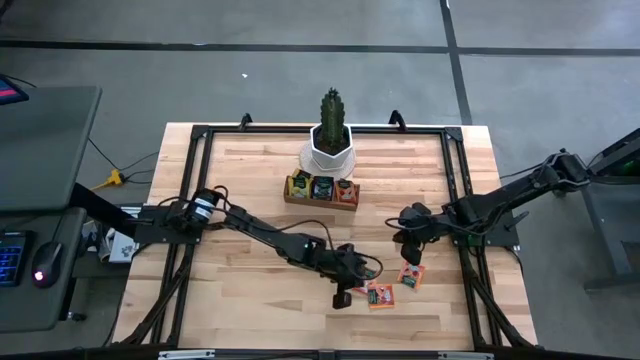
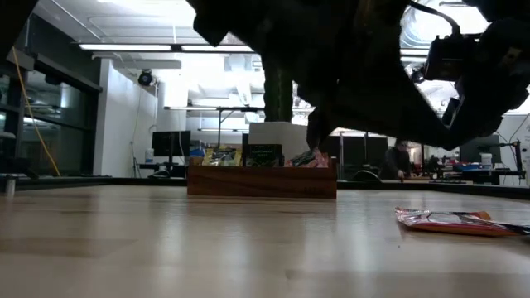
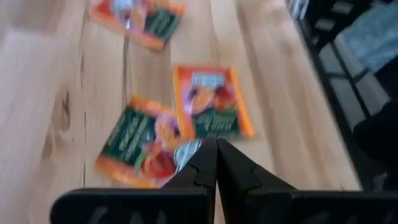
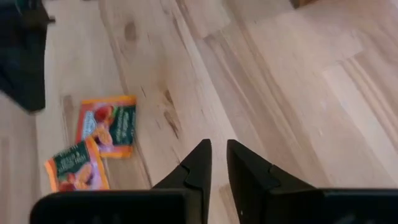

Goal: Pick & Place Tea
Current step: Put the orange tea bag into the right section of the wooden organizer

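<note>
Three orange-red tea sachets lie flat on the table near its near right part. Two sit together, one a little farther. In the left wrist view they show as a middle one, a lower one and a far one. My left gripper is shut, its tips at the lower sachet's silvery corner. My right gripper hovers above bare wood, fingers slightly open with nothing between them. More sachets stand in the wooden tray. My left gripper points slanting down at the silvery corner of the lower orange-red sachet, which lies flat on the table. I cannot tell whether the shut fingertips touch it.
A white pot with a green plant stands right behind the tray, toward the far edge. The tray is mid-table in the low view, and a sachet lies flat nearer by. Black frame rails run along the table's sides.
</note>
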